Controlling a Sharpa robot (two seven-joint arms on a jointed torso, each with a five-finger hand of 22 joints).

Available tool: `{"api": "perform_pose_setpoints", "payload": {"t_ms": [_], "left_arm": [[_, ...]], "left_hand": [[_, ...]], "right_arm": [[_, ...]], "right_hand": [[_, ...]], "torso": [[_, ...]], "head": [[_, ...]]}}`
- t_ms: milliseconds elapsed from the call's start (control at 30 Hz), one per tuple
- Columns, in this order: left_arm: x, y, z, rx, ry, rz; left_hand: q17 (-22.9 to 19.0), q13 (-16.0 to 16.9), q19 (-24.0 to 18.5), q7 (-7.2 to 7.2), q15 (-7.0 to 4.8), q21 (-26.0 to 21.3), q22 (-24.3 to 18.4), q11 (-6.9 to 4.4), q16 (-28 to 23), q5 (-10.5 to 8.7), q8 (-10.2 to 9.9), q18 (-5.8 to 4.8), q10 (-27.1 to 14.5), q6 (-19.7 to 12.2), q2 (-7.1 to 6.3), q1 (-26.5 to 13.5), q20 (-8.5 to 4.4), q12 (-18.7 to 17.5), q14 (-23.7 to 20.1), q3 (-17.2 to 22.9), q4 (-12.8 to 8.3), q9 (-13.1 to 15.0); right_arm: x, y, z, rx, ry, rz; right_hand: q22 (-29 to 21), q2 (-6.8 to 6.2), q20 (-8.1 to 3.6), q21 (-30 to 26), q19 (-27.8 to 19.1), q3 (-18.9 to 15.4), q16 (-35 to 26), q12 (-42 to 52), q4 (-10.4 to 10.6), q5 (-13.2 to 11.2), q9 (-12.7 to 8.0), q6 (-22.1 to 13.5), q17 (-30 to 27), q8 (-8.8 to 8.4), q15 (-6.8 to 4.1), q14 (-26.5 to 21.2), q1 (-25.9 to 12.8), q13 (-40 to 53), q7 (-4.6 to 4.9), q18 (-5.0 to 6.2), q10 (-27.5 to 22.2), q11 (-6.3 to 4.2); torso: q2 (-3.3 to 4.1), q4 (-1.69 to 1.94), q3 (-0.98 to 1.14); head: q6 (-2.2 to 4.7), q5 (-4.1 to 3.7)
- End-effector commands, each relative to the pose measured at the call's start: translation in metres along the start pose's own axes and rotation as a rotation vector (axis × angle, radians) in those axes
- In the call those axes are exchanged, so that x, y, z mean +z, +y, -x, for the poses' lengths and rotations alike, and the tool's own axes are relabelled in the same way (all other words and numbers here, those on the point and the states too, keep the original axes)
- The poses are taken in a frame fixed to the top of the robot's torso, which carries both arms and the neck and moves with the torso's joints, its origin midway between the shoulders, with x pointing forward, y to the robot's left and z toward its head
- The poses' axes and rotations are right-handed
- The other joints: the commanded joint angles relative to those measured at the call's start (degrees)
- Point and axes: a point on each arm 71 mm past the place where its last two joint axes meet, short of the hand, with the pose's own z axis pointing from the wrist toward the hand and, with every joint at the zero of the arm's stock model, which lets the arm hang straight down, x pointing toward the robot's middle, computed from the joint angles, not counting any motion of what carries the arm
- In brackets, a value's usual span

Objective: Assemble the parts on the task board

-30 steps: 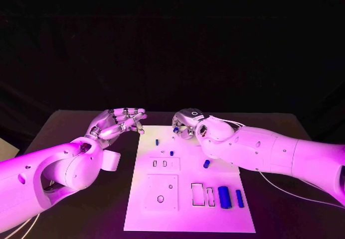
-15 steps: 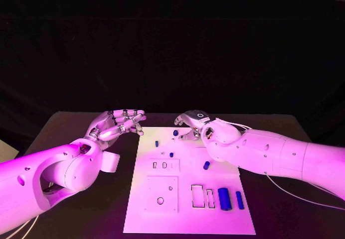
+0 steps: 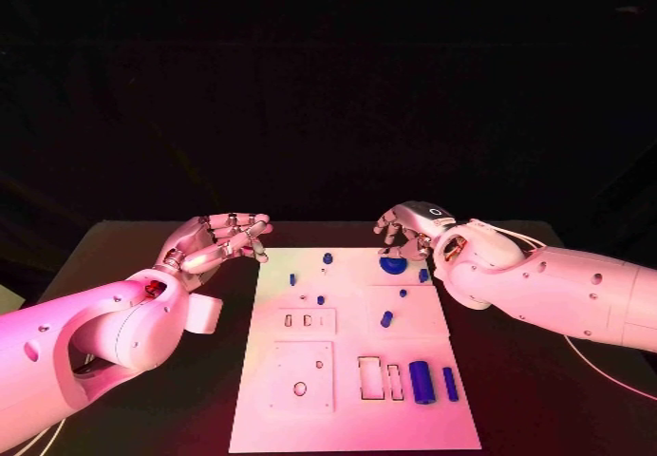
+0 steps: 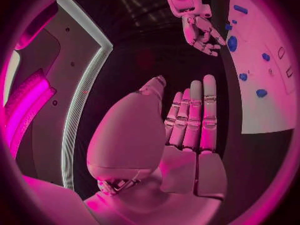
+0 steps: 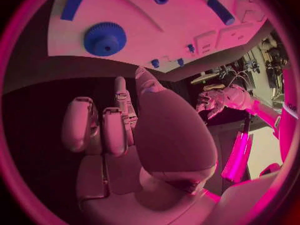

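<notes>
Hovering over the far right corner of the task board [image 3: 349, 418], the right hand [image 3: 411, 228] is carrying nothing, its fingers loosely curled and apart above the blue gear [image 3: 394, 265]. The gear is lying flat on the board at about one o'clock from the board's middle, just clear of the fingertips. It is looking like a small, stiff, light plastic wheel with a toothed rim; the teeth should give some bite, so pinching it across the rim from opposite sides seems the surer hold, rather than at the raised hub. The left hand [image 3: 216, 239] is waiting off the board's ten o'clock corner, empty, its fingers lying straight and close together in the left wrist view.

Counting the blue parts in the head view: one gear, one thick cylinder [image 3: 422, 382] with one thin bar [image 3: 449, 383] beside it at five o'clock, one short peg [image 3: 386, 319] near the middle, one peg [image 3: 328, 257] at twelve o'clock, one piece [image 3: 423, 275] just beside the gear, and two tiny pins [image 3: 291, 279] toward eleven o'clock. Smaller ones may be escaping notice.
</notes>
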Motion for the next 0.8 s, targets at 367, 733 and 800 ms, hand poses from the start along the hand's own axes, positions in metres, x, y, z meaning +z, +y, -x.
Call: {"api": "perform_pose_setpoints", "payload": {"t_ms": [367, 733, 800], "left_arm": [[0.002, 0.0, -0.002, -0.01, 0.016, -0.005], [0.003, 0.001, -0.001, -0.009, 0.014, -0.005], [0.003, 0.001, -0.001, -0.009, 0.013, -0.005]], "left_hand": [[-0.05, 0.01, -0.37, -0.1, -0.07, 0.39, 0.05, -0.12, 0.34, -0.23, 0.0, 0.17, -0.33, -0.3, -0.01, 0.45, 0.12, 0.13, -0.52, 0.26, 0.01, 0.1], [-0.05, 0.01, -0.37, -0.1, -0.07, 0.39, 0.05, -0.12, 0.34, -0.23, 0.0, 0.17, -0.33, -0.3, -0.01, 0.45, 0.12, 0.13, -0.52, 0.26, 0.01, 0.1], [-0.05, 0.01, -0.37, -0.1, -0.07, 0.39, 0.05, -0.12, 0.34, -0.23, 0.0, 0.17, -0.33, -0.3, -0.01, 0.45, 0.12, 0.13, -0.52, 0.26, 0.01, 0.1]], "right_arm": [[-0.007, -0.035, -0.007, 0.121, 0.178, -0.141], [-0.004, -0.032, -0.023, 0.123, 0.231, -0.15], [-0.003, -0.032, -0.025, 0.121, 0.231, -0.152]], "right_hand": [[14.35, -0.8, 1.8, 11.96, 5.28, -3.1, 8.05, 69.27, 0.09, 0.19, 1.67, -3.5, 20.04, 5.3, 1.59, 5.1, -3.74, 77.93, 1.51, -3.21, 14.03, 1.39], [16.35, -0.48, 2.03, 13.68, 6.14, -2.59, 8.48, 70.35, 0.03, 1.56, 1.69, -3.81, 21.67, 6.07, 1.82, 5.42, -3.76, 79.71, 1.63, -3.67, 15.62, 1.57], [16.47, -0.4, 2.04, 13.78, 6.2, -2.5, 8.51, 70.35, 0.02, 1.66, 1.7, -3.76, 21.78, 6.14, 1.82, 5.44, -3.71, 79.71, 1.63, -3.7, 15.62, 1.57]], "torso": [[0.07, -0.16, 0.17], [0.05, -0.09, 0.15], [0.0, -0.2, 0.13]], "head": [[-0.11, -0.12], [-0.61, 0.09], [-0.65, 0.13]]}}
